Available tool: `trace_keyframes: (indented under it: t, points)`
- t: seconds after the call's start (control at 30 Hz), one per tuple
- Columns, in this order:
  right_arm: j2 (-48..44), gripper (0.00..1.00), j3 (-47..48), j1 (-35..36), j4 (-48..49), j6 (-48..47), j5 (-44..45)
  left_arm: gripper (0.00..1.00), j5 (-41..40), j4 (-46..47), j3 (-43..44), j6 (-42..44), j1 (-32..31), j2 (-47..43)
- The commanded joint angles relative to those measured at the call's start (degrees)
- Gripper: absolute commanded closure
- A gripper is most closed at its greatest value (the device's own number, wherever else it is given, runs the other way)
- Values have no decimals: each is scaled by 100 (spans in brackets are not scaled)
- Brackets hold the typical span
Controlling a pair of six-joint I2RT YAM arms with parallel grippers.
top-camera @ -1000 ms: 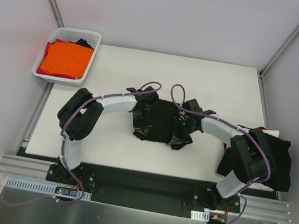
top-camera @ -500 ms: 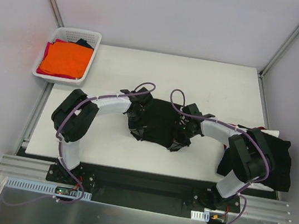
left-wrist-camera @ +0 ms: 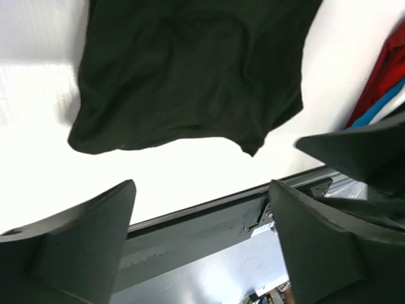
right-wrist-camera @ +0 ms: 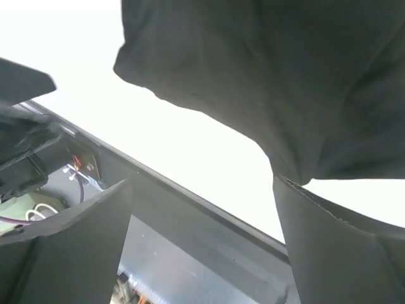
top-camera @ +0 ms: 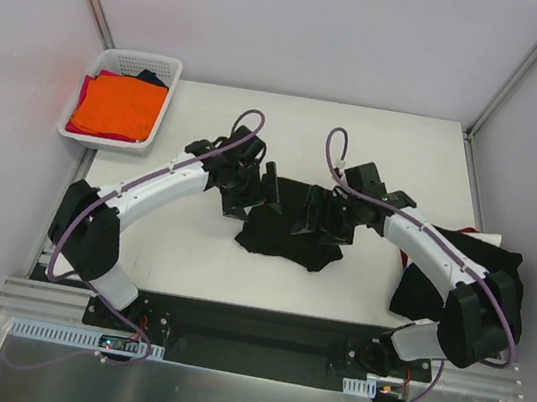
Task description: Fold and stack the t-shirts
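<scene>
A folded black t-shirt (top-camera: 284, 232) lies crumpled on the white table (top-camera: 407, 151), near its middle. My left gripper (top-camera: 272, 189) hovers at the shirt's upper left edge, open and empty. My right gripper (top-camera: 315, 213) hangs over the shirt's upper right part, also open and empty. In the left wrist view the black t-shirt (left-wrist-camera: 190, 69) lies beyond the spread fingers (left-wrist-camera: 76, 247) of the left gripper (left-wrist-camera: 202, 244). In the right wrist view the same shirt (right-wrist-camera: 285, 76) fills the top, above the right gripper (right-wrist-camera: 202, 250).
A white lattice basket (top-camera: 172, 70) at the far left corner holds an orange t-shirt (top-camera: 113, 105) on top of others. A heap of dark t-shirts (top-camera: 493, 285) hangs over the table's right edge, with red and blue cloth (left-wrist-camera: 387, 76) in it. The table's near edge borders a black rail (top-camera: 260, 326).
Both grippers were shut on the black t-shirt and have opened and drawn back toward the far side. The shirt now lies free on the table.
</scene>
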Motion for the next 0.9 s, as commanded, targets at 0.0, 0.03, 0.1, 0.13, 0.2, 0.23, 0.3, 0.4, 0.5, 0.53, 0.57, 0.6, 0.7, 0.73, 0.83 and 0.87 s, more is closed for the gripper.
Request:
trace_keyframes:
  t: [0.0, 0.03, 0.1, 0.13, 0.2, 0.23, 0.3, 0.4, 0.5, 0.53, 0.57, 0.6, 0.7, 0.73, 0.83, 0.87]
  points:
    - [-251, 3, 72, -377, -411, -364, -16, 5, -23, -330, 27, 84, 194, 176]
    - [-252, 2, 54, -474, -411, -477, -77, 3, -40, -321, 0, 171, 282, 220]
    - [-261, 2, -16, -824, -446, -618, -113, 3, -75, -321, -17, 260, 396, 378]
    - [-243, 2, -34, -940, -489, -767, -182, 3, -41, -321, -9, 347, 449, 457]
    - [-182, 2, -34, -1238, -621, -935, -218, 5, 38, -321, 87, 470, 625, 642]
    - [-155, 2, -25, -1335, -761, -1092, -201, 8, 74, -321, 132, 506, 669, 694]
    - [-146, 4, 62, -1572, -920, -1199, -70, 11, 153, -330, 298, 585, 757, 809]
    - [-243, 13, 473, -1653, -1490, -1304, 578, 13, 267, -365, 553, 594, 775, 897]
    - [-392, 18, 870, -1662, -1983, -1278, 959, 14, 451, -400, 755, 498, 766, 967]
    - [-453, 18, 932, -1662, -2115, -1261, 994, 16, 487, -400, 800, 480, 757, 959]
    - [-463, 18, 976, -1670, -2151, -1217, 1021, 16, 504, -409, 852, 462, 748, 967]
    - [-480, 21, 985, -1662, -2168, -1191, 1012, 17, 531, -426, 966, 445, 722, 976]
    - [-489, 28, 889, -1662, -2063, -1076, 890, 54, 601, -461, 1255, 401, 600, 1046]
    - [-489, 33, 811, -1662, -1976, -1059, 837, 72, 619, -479, 1353, 401, 547, 1151]
    - [-454, 43, 757, -1670, -1896, -997, 758, 100, 645, -654, 1792, 453, 231, 1502]
    - [-445, 43, 757, -1653, -1896, -997, 749, 100, 628, -707, 1889, 488, 117, 1582]
